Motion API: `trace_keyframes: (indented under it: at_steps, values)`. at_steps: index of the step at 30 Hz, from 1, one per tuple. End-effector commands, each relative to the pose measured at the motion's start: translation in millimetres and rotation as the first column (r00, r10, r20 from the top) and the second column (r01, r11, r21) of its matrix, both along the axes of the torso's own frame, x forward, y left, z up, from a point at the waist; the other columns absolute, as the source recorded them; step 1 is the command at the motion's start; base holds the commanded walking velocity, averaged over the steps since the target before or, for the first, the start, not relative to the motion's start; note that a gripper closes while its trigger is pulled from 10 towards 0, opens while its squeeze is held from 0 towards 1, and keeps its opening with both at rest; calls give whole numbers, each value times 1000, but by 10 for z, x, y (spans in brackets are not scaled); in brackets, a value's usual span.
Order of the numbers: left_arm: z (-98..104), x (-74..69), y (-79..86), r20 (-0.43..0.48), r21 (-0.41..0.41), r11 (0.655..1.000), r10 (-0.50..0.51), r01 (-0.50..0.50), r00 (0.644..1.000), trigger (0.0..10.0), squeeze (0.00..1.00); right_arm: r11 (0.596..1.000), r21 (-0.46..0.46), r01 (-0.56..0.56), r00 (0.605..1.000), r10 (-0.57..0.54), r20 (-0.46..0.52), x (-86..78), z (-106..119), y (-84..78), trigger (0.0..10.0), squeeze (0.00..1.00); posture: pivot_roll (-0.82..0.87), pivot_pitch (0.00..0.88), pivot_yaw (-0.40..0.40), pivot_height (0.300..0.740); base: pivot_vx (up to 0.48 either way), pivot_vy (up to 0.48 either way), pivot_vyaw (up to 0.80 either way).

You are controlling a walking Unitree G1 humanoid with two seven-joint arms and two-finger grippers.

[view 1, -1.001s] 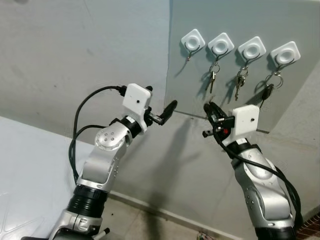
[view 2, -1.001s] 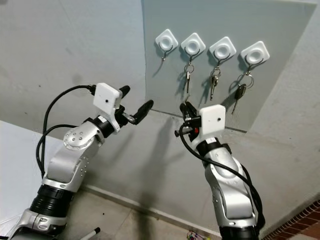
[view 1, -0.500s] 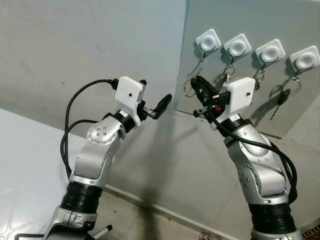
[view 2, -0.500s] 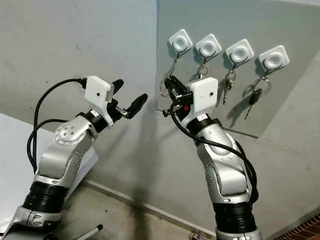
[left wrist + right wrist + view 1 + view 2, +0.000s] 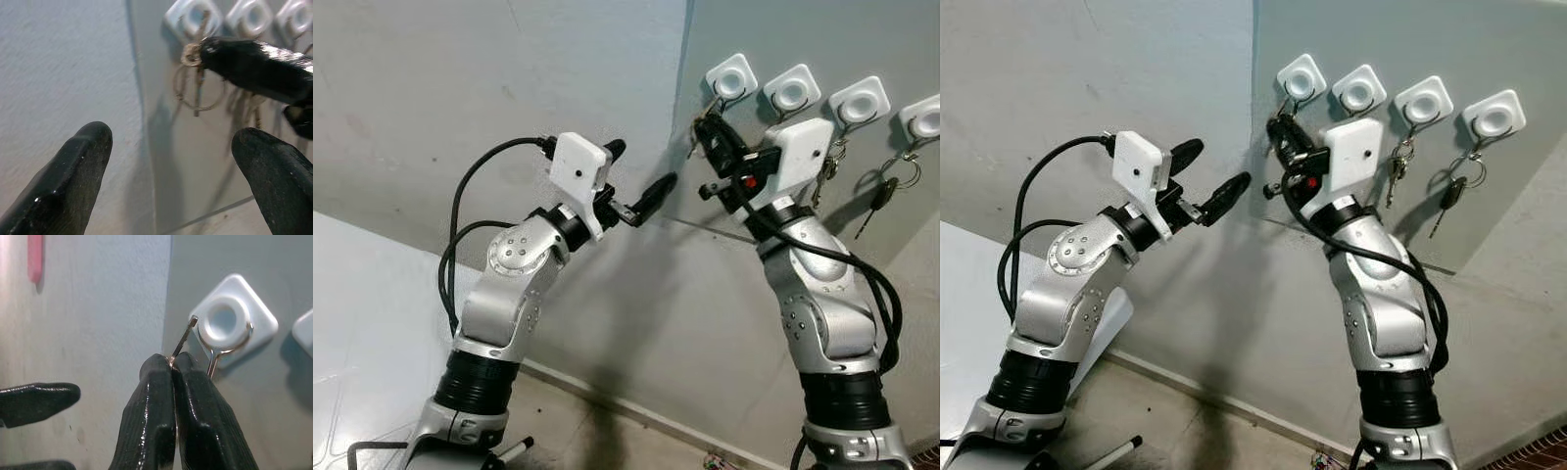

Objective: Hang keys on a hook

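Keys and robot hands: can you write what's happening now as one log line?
right gripper: shut on keys, beside leftmost hook | keys: not yet hung | left gripper: open, idle

Bare wall [image 5: 489, 88] beside crowded hooks [image 5: 859, 100]

four hooks, two arms, keys on the board

four white square hooks [image 5: 1303, 76] [image 5: 1358, 92] [image 5: 1423, 100] [image 5: 1494, 114] sit in a row on one grey board [image 5: 1528, 39]. two silver arms are up, a left gripper [image 5: 1206, 179] and a right gripper [image 5: 1282, 131], each with two black fingers, so four fingers. one set of keys [image 5: 195, 83] with two rings is at the right gripper's tip. two more key bunches [image 5: 1398, 162] [image 5: 1451, 191] hang on the far hooks; the second hook's load is hidden by the arm. one pen-like stick [image 5: 1114, 452] lies on the floor.
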State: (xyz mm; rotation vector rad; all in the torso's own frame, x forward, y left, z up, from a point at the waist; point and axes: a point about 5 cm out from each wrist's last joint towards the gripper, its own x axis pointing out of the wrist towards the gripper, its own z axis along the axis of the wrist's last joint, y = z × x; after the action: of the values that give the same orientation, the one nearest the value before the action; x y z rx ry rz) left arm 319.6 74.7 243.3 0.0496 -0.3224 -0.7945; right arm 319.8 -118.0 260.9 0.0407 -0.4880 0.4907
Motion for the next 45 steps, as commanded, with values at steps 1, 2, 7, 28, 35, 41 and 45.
trace_keyframes:
  at_steps: [1, 2, 7, 28, 35, 41, 45]
  values:
    - [49, -51, -44, 22, 4, 999, -42, 42, 999, 10000, 0, 999, 41, 13, 998, -16, 57, -31, 116, -55, 10000, 0, -2, 0, -33, 740, 0, 0, 0]
    - [45, -63, -44, 27, 9, 999, -47, 47, 999, 10000, 0, 999, 50, 10, 998, -13, 61, -41, 119, -59, 10000, 0, -2, 0, -29, 740, 0, 0, 0]
    - [28, -100, -54, 27, 9, 998, -66, 65, 997, 10000, 0, 996, 89, 0, 996, -7, 84, -96, 129, -77, 10000, 0, -5, 0, -26, 740, 0, 0, 0]
    - [25, -97, -48, 22, 15, 998, -63, 63, 998, 10000, 0, 997, 61, -48, 995, 42, 95, -177, 47, -29, 10000, 0, -7, 0, -24, 740, 0, 0, 0]
    - [19, -102, -54, 19, 12, 998, -61, 61, 998, 10000, 0, 992, 129, -9, 991, -9, 136, -169, 159, -120, 10000, 0, -10, 0, -25, 740, 0, 0, 0]
    - [24, -96, -53, 20, 10, 998, -58, 58, 998, 10000, 0, 989, 146, 19, 990, -39, 133, -151, 172, -160, 10000, 0, -10, 0, -26, 740, 0, 0, 0]
    - [22, -98, -52, 18, 10, 998, -56, 56, 998, 10000, 0, 987, 155, 35, 992, -54, 118, -144, 149, -180, 10000, 0, -10, 0, -25, 740, 0, 0, 0]
